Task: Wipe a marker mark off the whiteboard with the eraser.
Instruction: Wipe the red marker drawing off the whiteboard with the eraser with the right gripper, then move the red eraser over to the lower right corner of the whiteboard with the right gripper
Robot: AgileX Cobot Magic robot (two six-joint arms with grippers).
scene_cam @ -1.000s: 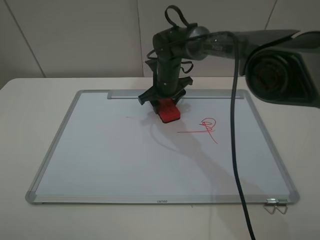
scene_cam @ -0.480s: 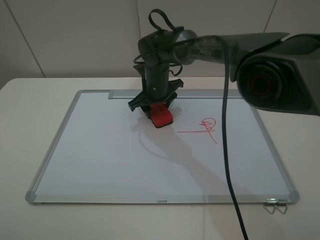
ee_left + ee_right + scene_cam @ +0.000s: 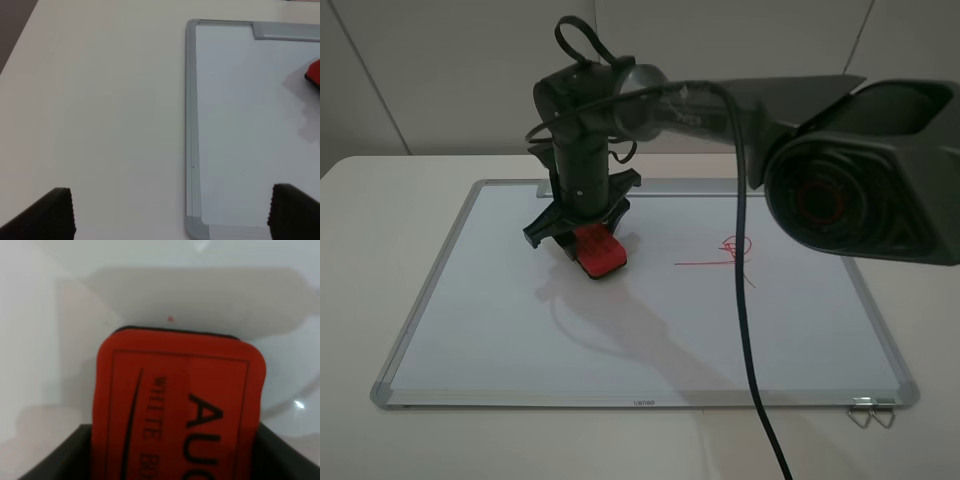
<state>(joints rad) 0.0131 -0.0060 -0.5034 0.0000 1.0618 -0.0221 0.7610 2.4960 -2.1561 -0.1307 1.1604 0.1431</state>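
Off to the left, the left gripper (image 3: 174, 214) hangs with its fingers (image 3: 54, 212) spread wide and nothing between them. Under it lie the bare table (image 3: 100, 100) and the left frame edge of the whiteboard (image 3: 191, 125). Further along, the right gripper (image 3: 582, 238) stands over the board's left half, clamped on the eraser (image 3: 599, 251). The eraser pokes out past its fingertips, black lettering up, against the white surface. A tiny red speck (image 3: 171, 318) sits just beyond the eraser's front edge. Well to that gripper's right lies a small looped red scribble (image 3: 733, 252) — and farther off, by the board's near right corner, a wire clip (image 3: 872, 411).
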